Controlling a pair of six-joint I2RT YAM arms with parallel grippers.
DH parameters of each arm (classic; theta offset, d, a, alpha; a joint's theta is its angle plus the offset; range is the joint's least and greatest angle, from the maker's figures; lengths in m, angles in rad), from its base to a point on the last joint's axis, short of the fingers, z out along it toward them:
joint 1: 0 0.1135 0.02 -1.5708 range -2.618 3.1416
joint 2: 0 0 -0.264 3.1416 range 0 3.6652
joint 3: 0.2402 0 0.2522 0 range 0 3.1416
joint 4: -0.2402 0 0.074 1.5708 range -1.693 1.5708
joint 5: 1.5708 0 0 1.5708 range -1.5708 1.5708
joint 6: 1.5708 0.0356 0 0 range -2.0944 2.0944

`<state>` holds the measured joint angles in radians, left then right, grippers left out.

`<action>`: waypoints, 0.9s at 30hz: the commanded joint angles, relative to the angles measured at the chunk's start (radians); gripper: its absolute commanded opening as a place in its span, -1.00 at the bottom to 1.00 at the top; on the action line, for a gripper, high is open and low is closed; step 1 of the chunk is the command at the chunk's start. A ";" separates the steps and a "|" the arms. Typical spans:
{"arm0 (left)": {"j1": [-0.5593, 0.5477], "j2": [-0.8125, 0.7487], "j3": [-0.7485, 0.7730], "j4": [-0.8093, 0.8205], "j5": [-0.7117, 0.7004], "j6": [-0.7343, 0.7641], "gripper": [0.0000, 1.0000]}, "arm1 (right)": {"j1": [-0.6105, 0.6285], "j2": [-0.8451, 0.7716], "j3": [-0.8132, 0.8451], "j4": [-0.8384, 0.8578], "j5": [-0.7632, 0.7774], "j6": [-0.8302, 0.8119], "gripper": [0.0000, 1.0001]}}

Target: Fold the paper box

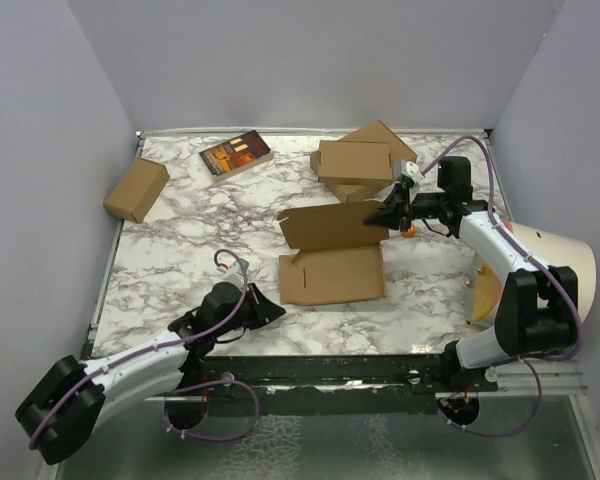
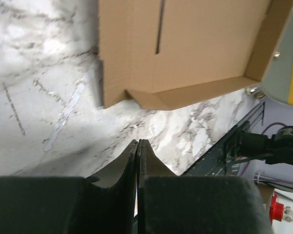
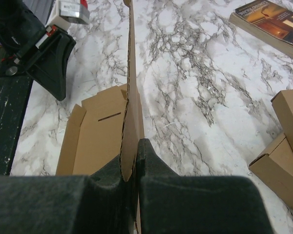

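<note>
The paper box [image 1: 332,275] lies flat in the middle of the table, and its lid panel [image 1: 330,225] is raised along the far side. My right gripper [image 1: 390,214] is shut on the right edge of that lid. In the right wrist view the thin cardboard panel [image 3: 133,87] runs upright between the fingers [image 3: 158,163]. My left gripper [image 1: 268,309] is moving low over the table just off the box's near left corner. It is shut with nothing in it. In the left wrist view its closed tips [image 2: 138,143] point at the box's corner flap [image 2: 151,100], a short gap away.
A book [image 1: 236,155] lies at the back. A small thick carton [image 1: 136,189] sits at the back left. Ready-folded brown boxes [image 1: 360,165] are stacked at the back, just behind the right gripper. A cream and yellow round object [image 1: 540,262] stands at the right edge.
</note>
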<state>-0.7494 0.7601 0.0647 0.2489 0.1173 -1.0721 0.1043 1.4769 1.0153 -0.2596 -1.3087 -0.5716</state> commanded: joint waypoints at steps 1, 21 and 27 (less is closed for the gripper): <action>-0.025 0.113 -0.022 0.107 0.004 -0.021 -0.94 | -0.004 -0.026 -0.009 0.029 -0.006 0.011 -0.98; -0.033 0.470 0.098 0.452 -0.060 0.066 -0.93 | -0.003 -0.015 -0.012 0.024 -0.038 0.012 -0.98; -0.033 0.552 0.140 0.502 -0.037 0.100 -0.93 | -0.003 -0.010 -0.012 0.016 -0.053 0.007 -0.98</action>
<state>-0.7746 1.2606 0.1692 0.6624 0.0818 -1.0119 0.1043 1.4769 1.0126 -0.2592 -1.3163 -0.5697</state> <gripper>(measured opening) 0.038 0.017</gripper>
